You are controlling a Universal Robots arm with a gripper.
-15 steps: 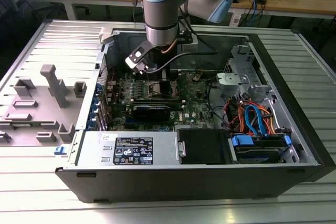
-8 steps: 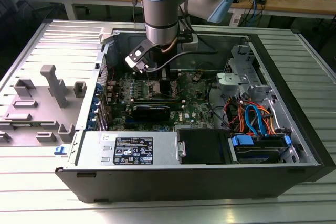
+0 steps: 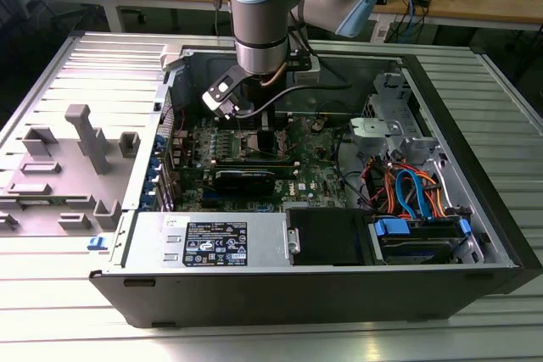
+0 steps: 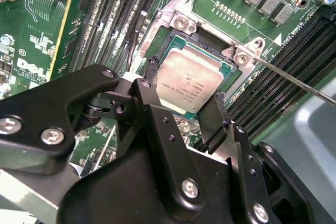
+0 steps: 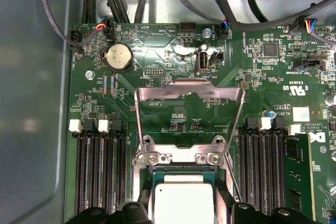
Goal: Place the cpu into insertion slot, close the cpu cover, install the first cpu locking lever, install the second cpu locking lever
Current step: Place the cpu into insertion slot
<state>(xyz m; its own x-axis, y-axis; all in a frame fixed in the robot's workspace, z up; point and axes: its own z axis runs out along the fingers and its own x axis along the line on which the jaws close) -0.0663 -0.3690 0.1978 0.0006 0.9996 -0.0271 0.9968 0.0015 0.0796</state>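
The cpu [image 4: 190,83] lies flat with its silver-grey top up inside the insertion slot [image 4: 180,37], a green edge showing around it. My gripper [image 4: 181,98] reaches down over it inside the computer case [image 3: 475,167]. Its black fingers [image 4: 214,115] press against two opposite sides of the chip. In the first wrist view the cpu [image 5: 184,200] sits between the finger bases, with the cpu cover [image 5: 190,88] swung up and open beyond it. A thin locking lever [image 4: 294,81] sticks out from the slot's corner, unlatched.
Long black memory slots [image 5: 100,177] flank the socket, and one memory card [image 5: 299,177] stands in them. A coin battery [image 5: 119,57] and cables [image 5: 220,3] lie past the cover. The power supply [image 3: 204,243] and drive cage [image 3: 416,201] fill the case's front. Grey fixtures [image 3: 85,137] stand on the table.
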